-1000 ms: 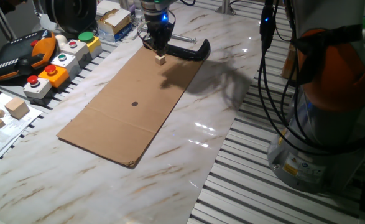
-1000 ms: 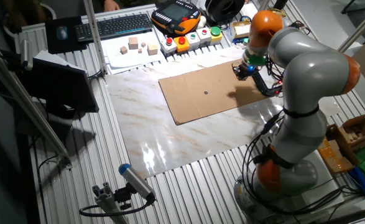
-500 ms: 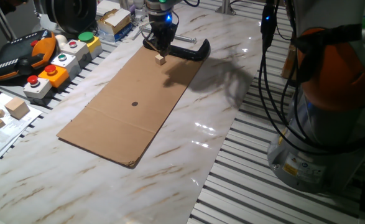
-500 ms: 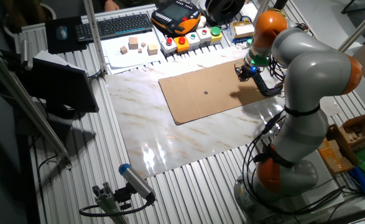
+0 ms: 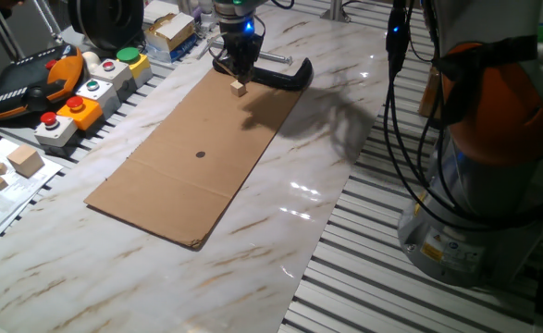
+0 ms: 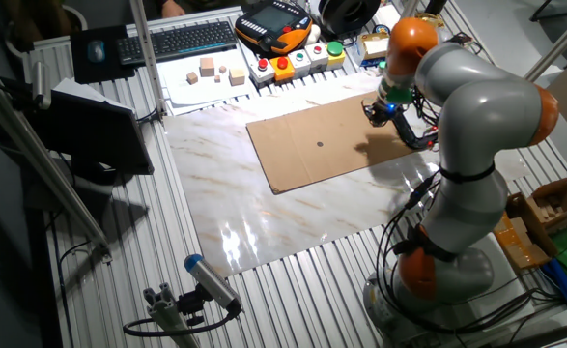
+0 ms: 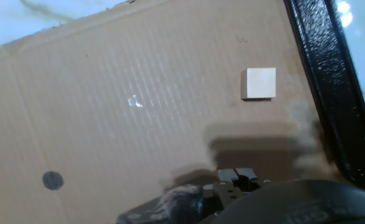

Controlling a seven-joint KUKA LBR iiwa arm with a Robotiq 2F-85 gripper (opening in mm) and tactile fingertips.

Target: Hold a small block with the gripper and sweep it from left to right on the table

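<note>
Small block (image 7: 258, 83) lying loose on cardboard sheet (image 5: 197, 153), at one o'clock in hand view; pincer (image 5: 233, 67) above, empty, fully shut; risks nudging cube askew, descending off-centre beside black clamp (image 5: 283, 76).

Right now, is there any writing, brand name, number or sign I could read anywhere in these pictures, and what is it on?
No text can be read.
Yellow label on the robot base: print too small.
Papers under the wooden cubes: print blurred.
Keyboard: keys too small.
Button boxes: colored buttons, no legible marks.
Cardboard sheet: only a dark round dot, no words.
Small block: blank.
</note>
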